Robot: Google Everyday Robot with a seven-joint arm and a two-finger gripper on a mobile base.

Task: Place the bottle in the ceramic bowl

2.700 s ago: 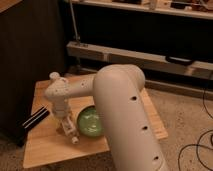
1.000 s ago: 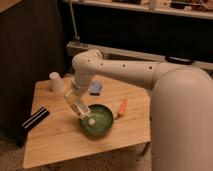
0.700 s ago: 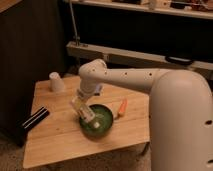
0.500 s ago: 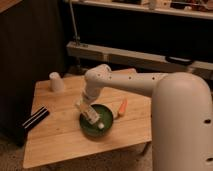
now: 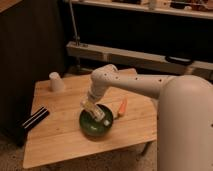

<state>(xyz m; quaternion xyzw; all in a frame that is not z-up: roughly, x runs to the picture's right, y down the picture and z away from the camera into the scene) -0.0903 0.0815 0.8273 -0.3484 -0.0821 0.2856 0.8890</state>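
Note:
The green ceramic bowl [image 5: 90, 126] sits on the wooden table [image 5: 60, 137], near its centre. My slim whitish gripper is tilted over the bowl's inside. It is open and empty, at the end of the white arm reaching in from the right.
A white upturned cup [image 5: 55, 81] stands at the table's back left. A black flat box with white stripes [image 5: 33, 120] lies at the left edge. An orange carrot-like object [image 5: 122, 105] lies just right of the bowl. A dark cabinet and a metal shelf stand behind.
The arm has swung the gripper from the bowl's left side to over the bowl and raised it.

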